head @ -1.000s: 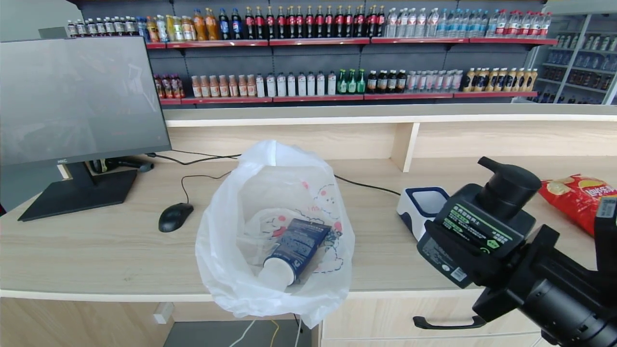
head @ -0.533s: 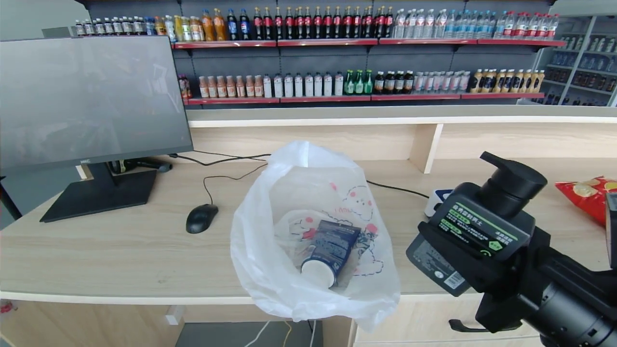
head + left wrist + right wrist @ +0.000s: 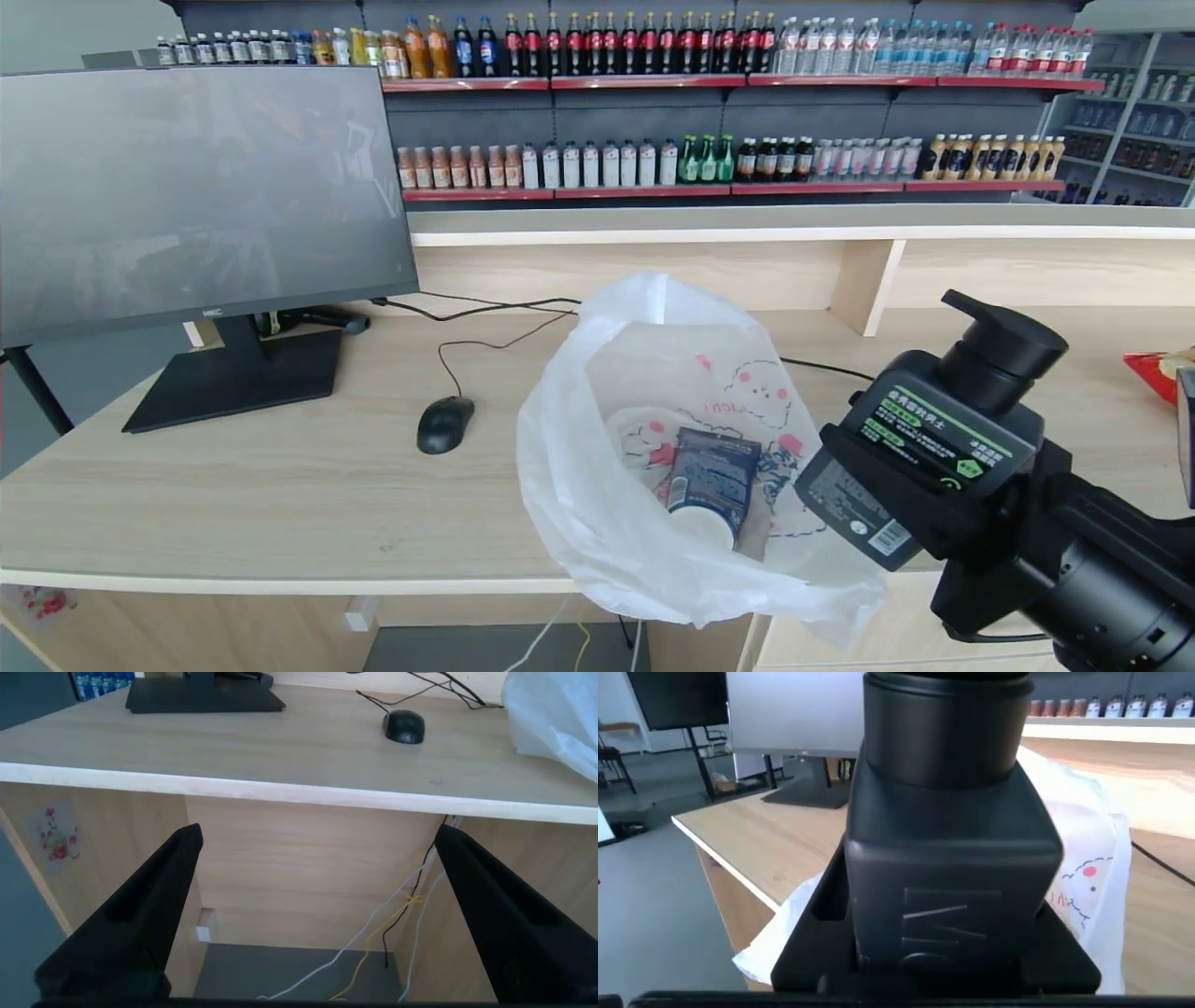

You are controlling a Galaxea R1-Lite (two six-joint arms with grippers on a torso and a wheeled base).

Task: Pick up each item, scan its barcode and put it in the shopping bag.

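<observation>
Head view: the right hand [image 3: 1004, 527] is clamped on a black pump bottle [image 3: 920, 457], held in the air and tilted, with its pump head up and away from the robot and its barcode label on the low near face. The bottle hangs just beside the right edge of the white shopping bag [image 3: 635, 523], which sits open on the wooden surface [image 3: 233, 495] at its front edge, with some of the plastic drooping over that edge. A dark blue tube [image 3: 711, 481] with a white cap lies inside the bag, cap toward the robot. A black mouse [image 3: 444, 424] lies left of the bag, and a monitor [image 3: 196, 196] stands farther left. A red snack packet [image 3: 1158, 371] shows at the right border. Shelves of drink bottles [image 3: 709, 103] line the back wall.

Left wrist view: the left hand [image 3: 318, 840] is held in front of the front edge of the surface [image 3: 280, 761], its two dark fingers [image 3: 140, 915] spread wide apart and holding nothing. Loose cables [image 3: 397, 915] dangle under the surface. On top are the mouse [image 3: 404, 726] and a corner of the bag [image 3: 556, 719].

Right wrist view: the black pump bottle [image 3: 952, 859] stands close before the camera, gripped low on both sides by the right hand's fingers [image 3: 808, 952]. Behind it are the bag [image 3: 1078, 849], the surface [image 3: 757, 835] and the monitor [image 3: 789, 709].
</observation>
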